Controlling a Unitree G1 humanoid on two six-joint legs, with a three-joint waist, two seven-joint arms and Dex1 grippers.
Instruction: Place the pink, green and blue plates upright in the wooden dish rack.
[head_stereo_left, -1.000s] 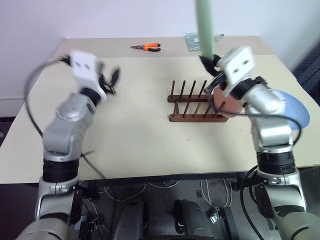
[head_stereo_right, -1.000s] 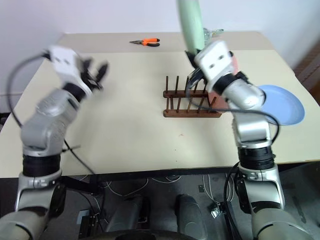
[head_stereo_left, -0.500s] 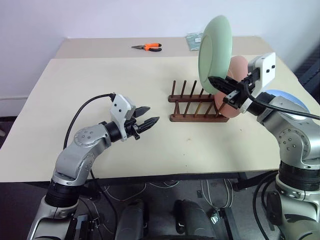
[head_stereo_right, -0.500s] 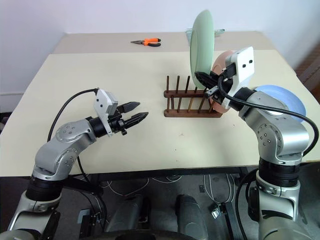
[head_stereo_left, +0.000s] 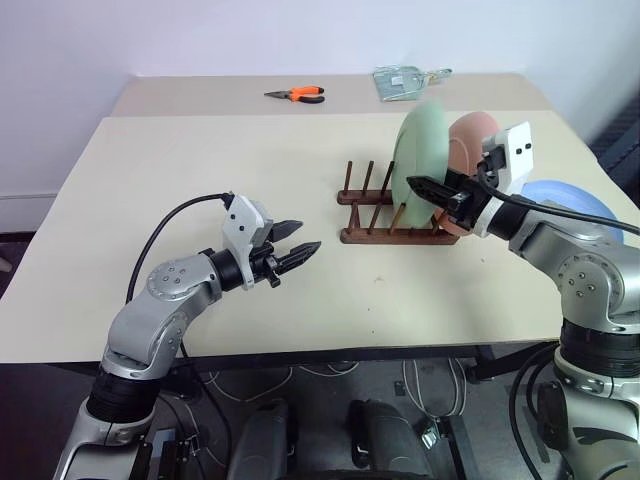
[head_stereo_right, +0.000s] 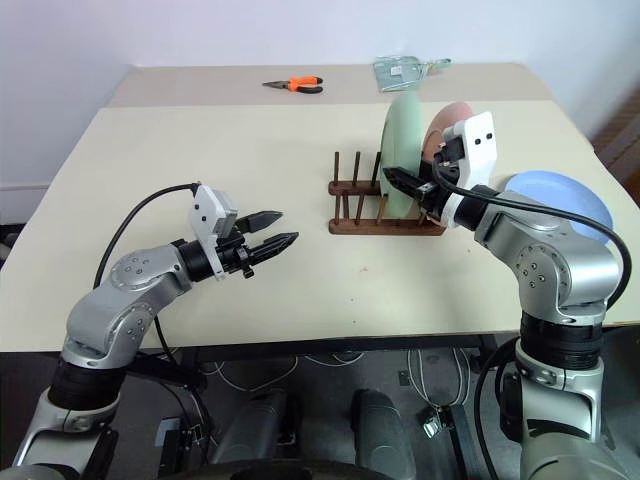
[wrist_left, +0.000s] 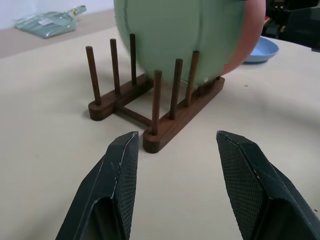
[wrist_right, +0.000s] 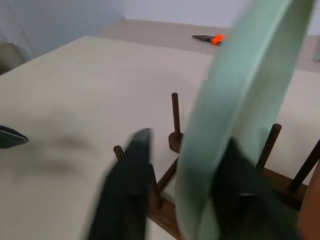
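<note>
Two plates stand upright in the wooden dish rack (head_stereo_left: 392, 215) at 2 o'clock on the surface (head_stereo_left: 200, 170): the green plate (head_stereo_left: 418, 152) in front, the pink plate (head_stereo_left: 478, 135) largely hidden behind it. At 3 o'clock the blue plate (head_stereo_right: 560, 195) lies flat, partly covered by the right arm. The right claw (wrist_right: 185, 175) straddles the green plate's rim with fingers apart, contact unclear through blur; the left claw (head_stereo_left: 300, 250) hangs at 7 o'clock, fingers apart and empty, pointing at the rack.
</note>
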